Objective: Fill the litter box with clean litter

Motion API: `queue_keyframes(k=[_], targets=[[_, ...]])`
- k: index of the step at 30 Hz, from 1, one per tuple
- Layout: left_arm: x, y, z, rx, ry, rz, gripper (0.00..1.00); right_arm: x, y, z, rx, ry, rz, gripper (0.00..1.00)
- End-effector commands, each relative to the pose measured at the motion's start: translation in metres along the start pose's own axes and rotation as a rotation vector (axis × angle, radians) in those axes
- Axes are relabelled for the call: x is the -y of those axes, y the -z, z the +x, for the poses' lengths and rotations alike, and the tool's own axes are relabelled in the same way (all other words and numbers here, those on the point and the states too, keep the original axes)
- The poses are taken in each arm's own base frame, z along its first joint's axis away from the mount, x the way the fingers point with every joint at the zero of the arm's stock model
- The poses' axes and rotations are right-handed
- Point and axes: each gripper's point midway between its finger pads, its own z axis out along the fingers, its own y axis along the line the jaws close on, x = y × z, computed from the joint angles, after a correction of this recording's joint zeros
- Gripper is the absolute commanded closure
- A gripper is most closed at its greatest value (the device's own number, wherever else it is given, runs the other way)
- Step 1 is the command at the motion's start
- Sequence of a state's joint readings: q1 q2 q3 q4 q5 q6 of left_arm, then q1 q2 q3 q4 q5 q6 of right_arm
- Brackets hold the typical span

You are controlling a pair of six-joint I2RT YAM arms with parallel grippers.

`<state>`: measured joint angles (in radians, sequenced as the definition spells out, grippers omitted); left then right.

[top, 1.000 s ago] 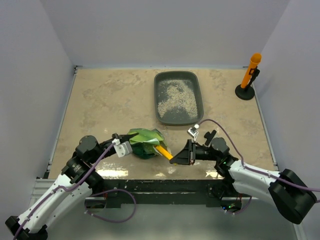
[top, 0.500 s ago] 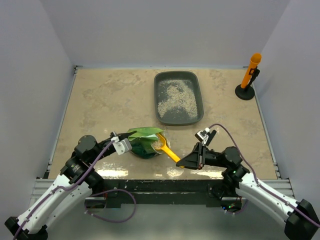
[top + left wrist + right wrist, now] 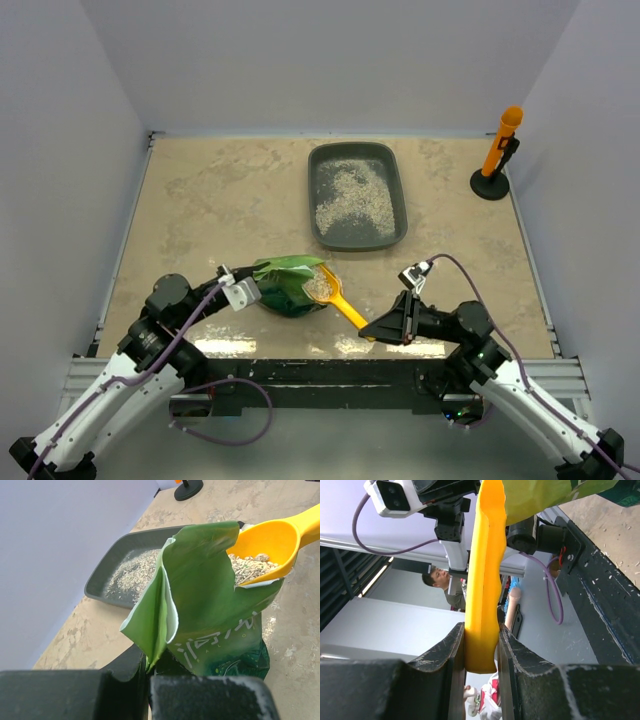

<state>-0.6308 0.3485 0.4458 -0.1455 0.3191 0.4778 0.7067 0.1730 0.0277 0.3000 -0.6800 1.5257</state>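
Note:
The dark grey litter box (image 3: 395,190) sits at the back centre-right with pale litter (image 3: 348,198) spread inside; it also shows in the left wrist view (image 3: 102,575). My left gripper (image 3: 247,291) is shut on the folded edge of the green bag (image 3: 285,288), as the left wrist view (image 3: 150,645) shows. My right gripper (image 3: 372,328) is shut on the handle of a yellow scoop (image 3: 345,305), seen close in the right wrist view (image 3: 484,580). The scoop's bowl (image 3: 260,545) holds litter (image 3: 247,566) at the bag's mouth.
An orange brush on a black stand (image 3: 497,155) stands at the back right corner. A few loose granules lie on the tabletop by the bag (image 3: 272,625). White walls close in the table's left, back and right sides.
My right arm has pulled back towards the near edge. The scoop has risen out of the bag with litter in its bowl. The left gripper keeps hold of the bag.

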Motion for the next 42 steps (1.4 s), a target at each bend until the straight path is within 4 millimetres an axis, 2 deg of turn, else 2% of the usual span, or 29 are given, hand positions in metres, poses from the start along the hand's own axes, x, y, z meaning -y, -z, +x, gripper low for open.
queue_keyframes(k=[1, 2, 4, 5, 6, 7, 9, 10, 12, 23, 42], targets=[[-0.031, 0.008, -0.041, 0.105, -0.020, -0.117, 1.00, 0.016, 0.000, -0.004, 0.032, 0.043, 0.026, 1.00], [-0.030, 0.008, -0.041, 0.107, -0.018, -0.116, 1.00, 0.017, -0.001, -0.005, 0.034, 0.038, 0.031, 1.00], [-0.030, 0.008, -0.040, 0.107, -0.013, -0.117, 1.00, -0.002, -0.003, -0.005, 0.023, 0.057, -0.015, 1.00], [-0.030, 0.008, -0.041, 0.109, -0.010, -0.117, 1.00, -0.003, -0.004, -0.006, 0.017, 0.059, -0.003, 1.00], [-0.029, 0.008, -0.041, 0.111, -0.008, -0.114, 1.00, 0.006, -0.005, -0.006, 0.010, 0.053, 0.046, 1.00], [-0.029, 0.008, -0.041, 0.111, -0.007, -0.114, 1.00, -0.002, -0.006, -0.007, 0.012, 0.068, 0.045, 1.00], [-0.029, 0.008, -0.041, 0.112, -0.008, -0.114, 1.00, 0.003, -0.005, -0.007, 0.009, 0.055, 0.097, 1.00], [-0.028, 0.008, -0.040, 0.113, -0.008, -0.113, 1.00, -0.003, -0.006, -0.008, 0.010, 0.059, 0.100, 1.00], [-0.027, 0.008, -0.038, 0.115, -0.006, -0.112, 1.00, -0.001, -0.005, -0.008, 0.008, 0.052, 0.133, 1.00], [-0.016, 0.005, -0.019, 0.092, -0.009, -0.092, 1.00, -0.035, 0.000, -0.009, 0.033, 0.066, 0.130, 1.00], [-0.011, 0.006, -0.010, 0.102, -0.001, -0.105, 1.00, -0.041, 0.016, -0.003, 0.065, 0.034, 0.203, 1.00]])
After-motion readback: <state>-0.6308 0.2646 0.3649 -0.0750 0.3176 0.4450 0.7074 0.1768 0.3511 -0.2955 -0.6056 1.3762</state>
